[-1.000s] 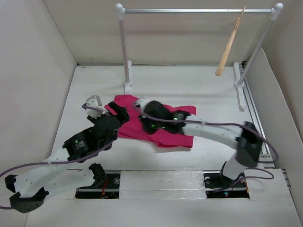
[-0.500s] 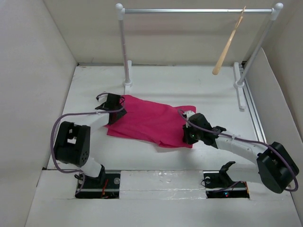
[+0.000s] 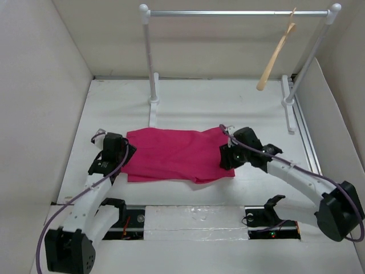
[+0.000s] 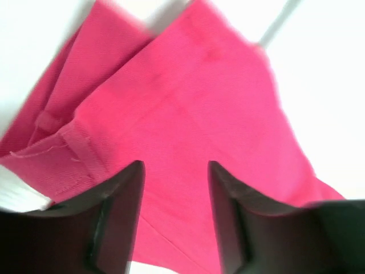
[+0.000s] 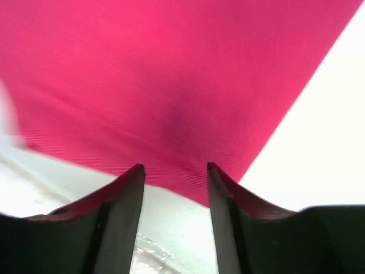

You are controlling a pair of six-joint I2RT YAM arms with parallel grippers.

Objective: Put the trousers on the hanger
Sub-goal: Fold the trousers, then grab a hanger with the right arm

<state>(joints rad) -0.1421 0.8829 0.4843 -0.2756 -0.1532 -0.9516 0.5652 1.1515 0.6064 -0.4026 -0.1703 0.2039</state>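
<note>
The magenta trousers (image 3: 171, 154) lie flat and folded on the white table, stretching left to right. My left gripper (image 3: 122, 155) sits at their left end, open. In the left wrist view its dark fingers (image 4: 120, 217) straddle the trousers (image 4: 188, 103) near a stitched hem, with cloth beneath the gap. At the right end my right gripper (image 3: 226, 157) is open too. Its fingers (image 5: 122, 217) hover over the lower edge of the trousers (image 5: 171, 68), and bare table shows between them. The tan wooden hanger (image 3: 274, 59) hangs tilted from the rail at the back right, far from both grippers.
A white-and-silver clothes rail (image 3: 234, 12) spans the back, with its left post (image 3: 151, 63) and foot just behind the trousers and its right post (image 3: 308, 63) by the right wall. Pale walls close in the table on the left, right and back.
The trousers have been pulled out flatter and now lie level. My left gripper moved down to their left end. My right gripper moved right and down to the trousers' right end and opened.
</note>
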